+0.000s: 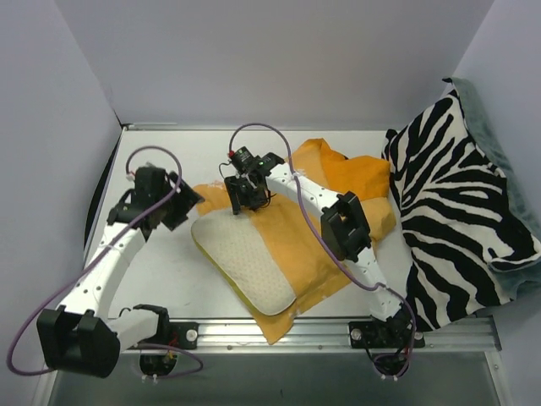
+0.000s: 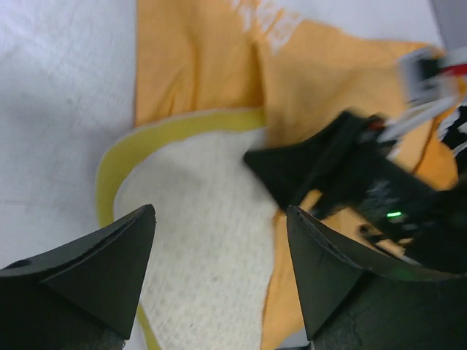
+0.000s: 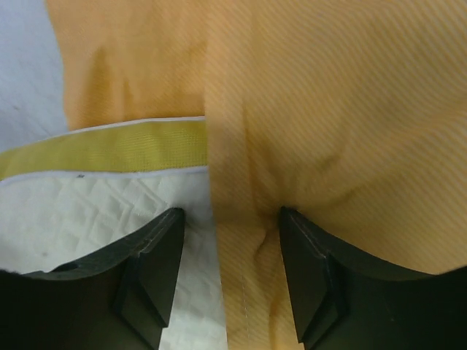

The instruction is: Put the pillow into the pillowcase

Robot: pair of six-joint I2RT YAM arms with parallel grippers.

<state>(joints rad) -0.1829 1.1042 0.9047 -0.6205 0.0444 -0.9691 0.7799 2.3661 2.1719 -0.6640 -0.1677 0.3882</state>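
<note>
Top external view: the pillow (image 1: 245, 262) lies flat and slantwise in the middle of the bench (image 1: 161, 279), bumpy cream face up, with yellow-green trim along its edge.
Pillow against case: the orange pillowcase (image 1: 359, 190) spreads out from under it to the near side, the right and the far side. In the right wrist view, an orange edge overlaps the pillow's far corner.
Right claw (image 3: 230, 213): sits down at that far corner with its 2 fingers parted. One finger is over the cream face and the other is on the orange cloth, with the case's edge running between them. It seems to press on the cloth rather than pinch it, though contact is hard to judge.
Left claw (image 2: 220, 213): spread wide and holding nothing, just left of the right claw above the pillow's far-left corner.
Zebra cushion (image 1: 456, 211): lies at the bench's right side, touching the case's right edge.
</note>
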